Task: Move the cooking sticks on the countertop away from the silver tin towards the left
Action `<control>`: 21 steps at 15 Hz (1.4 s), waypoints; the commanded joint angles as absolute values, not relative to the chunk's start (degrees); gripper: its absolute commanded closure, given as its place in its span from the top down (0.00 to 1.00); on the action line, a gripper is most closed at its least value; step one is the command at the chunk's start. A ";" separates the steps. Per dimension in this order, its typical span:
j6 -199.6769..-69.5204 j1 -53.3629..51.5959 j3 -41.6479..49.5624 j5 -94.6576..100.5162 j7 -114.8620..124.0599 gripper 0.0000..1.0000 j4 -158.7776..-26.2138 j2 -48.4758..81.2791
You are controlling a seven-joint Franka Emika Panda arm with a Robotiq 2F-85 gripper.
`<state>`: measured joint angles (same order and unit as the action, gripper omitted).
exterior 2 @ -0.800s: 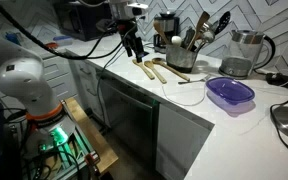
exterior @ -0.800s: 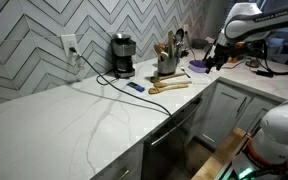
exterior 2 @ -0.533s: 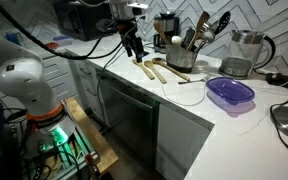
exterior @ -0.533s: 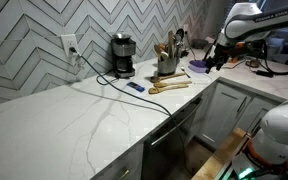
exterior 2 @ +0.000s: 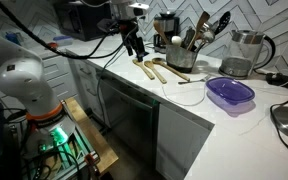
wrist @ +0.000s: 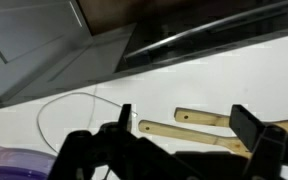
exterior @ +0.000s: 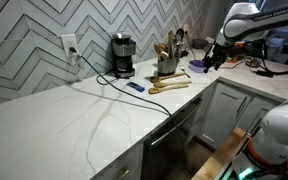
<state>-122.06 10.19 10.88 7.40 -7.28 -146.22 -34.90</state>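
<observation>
Three pale wooden cooking sticks lie flat on the white countertop, in front of the silver tin. The tin holds darker spoons. The sticks also show in an exterior view, left of the tin. My gripper hangs above the counter, off to the side of the sticks, as an exterior view also shows. In the wrist view the gripper is open and empty. The stick handles show between its two fingers, below them.
A black and silver coffee maker stands by the wall, its cable trailing over the counter. A small blue object lies near the sticks. A purple bowl, a glass kettle and a thin white cable are nearby. The counter edge drops to grey cabinets.
</observation>
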 commanded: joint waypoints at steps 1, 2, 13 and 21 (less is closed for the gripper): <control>-130.09 7.01 13.19 3.46 -11.32 1.00 -143.01 -26.17; -133.81 6.02 13.86 2.22 -13.49 1.00 -142.61 -24.08; -156.87 -0.63 17.56 -26.56 -42.17 1.00 -133.53 -1.24; -165.87 -0.01 13.70 -52.09 -62.13 1.00 -128.41 7.50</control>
